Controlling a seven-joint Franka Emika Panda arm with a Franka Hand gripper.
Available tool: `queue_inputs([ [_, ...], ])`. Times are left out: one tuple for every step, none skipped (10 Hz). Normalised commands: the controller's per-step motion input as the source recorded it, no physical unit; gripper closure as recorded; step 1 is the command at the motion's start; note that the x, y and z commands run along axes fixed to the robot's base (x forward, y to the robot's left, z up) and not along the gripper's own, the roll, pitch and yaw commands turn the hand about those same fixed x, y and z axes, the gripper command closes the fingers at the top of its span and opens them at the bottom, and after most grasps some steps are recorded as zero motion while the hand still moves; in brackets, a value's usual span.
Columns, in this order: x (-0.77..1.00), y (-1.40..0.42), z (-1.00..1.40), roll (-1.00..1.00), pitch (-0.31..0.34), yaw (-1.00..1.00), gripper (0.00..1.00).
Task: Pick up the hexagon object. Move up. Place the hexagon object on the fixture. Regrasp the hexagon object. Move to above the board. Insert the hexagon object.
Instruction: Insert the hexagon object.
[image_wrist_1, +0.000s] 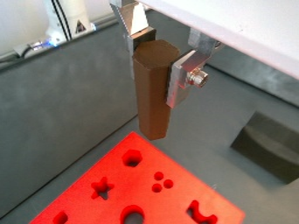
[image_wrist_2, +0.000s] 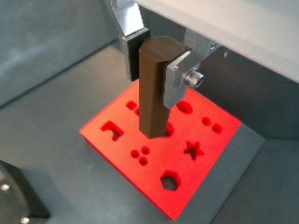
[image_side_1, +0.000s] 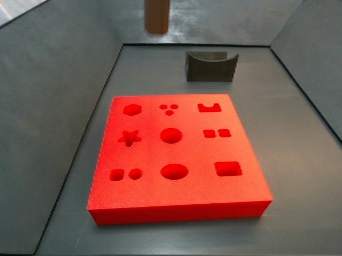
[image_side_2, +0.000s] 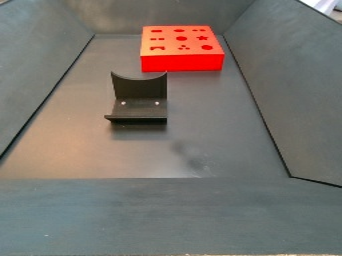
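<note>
My gripper (image_wrist_1: 160, 57) is shut on the top end of the hexagon object (image_wrist_1: 152, 101), a brown six-sided bar that hangs upright between the silver fingers; both wrist views show this grip (image_wrist_2: 156, 66). The bar (image_wrist_2: 152, 105) hangs in the air above the red board (image_wrist_2: 163, 162), clear of it. In a side view only the bar's lower end (image_side_1: 156, 15) shows, above the far end of the board (image_side_1: 174, 208); the gripper is out of frame there. The hexagon recess (image_side_1: 132, 108) sits at the board's far left corner.
The dark grey fixture (image_side_1: 210, 65) stands on the floor beyond the board, apart from it, and also shows in a wrist view (image_wrist_1: 271, 144). In a side view the fixture (image_side_2: 138, 97) is nearer than the board (image_side_2: 181, 63). Grey walls enclose the floor.
</note>
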Motion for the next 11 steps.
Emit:
queue_inputs([
  [-0.43,0.00,-0.93,-0.07,-0.113,0.00,1.00],
  [-0.69,0.05,-0.76,-0.10,-0.210,-0.04,1.00],
  [-0.65,0.06,-0.72,-0.11,-0.231,0.00,1.00],
  [-0.63,0.04,-0.68,-0.11,-0.251,0.00,1.00],
  [-0.59,0.01,-0.64,-0.12,-0.274,-0.02,1.00],
  [-0.32,0.00,-0.65,-0.12,-0.256,-0.01,1.00],
  [-0.10,0.00,-0.67,-0.10,-0.261,-0.01,1.00],
  [0.12,0.00,-0.63,-0.08,-0.164,-0.09,1.00],
  [0.38,0.00,-0.50,-0.08,-0.043,-0.23,1.00],
  [0.39,0.01,-0.46,-0.08,-0.019,-0.21,1.00],
  [0.07,0.12,-0.21,-0.14,-0.047,-0.12,1.00],
])
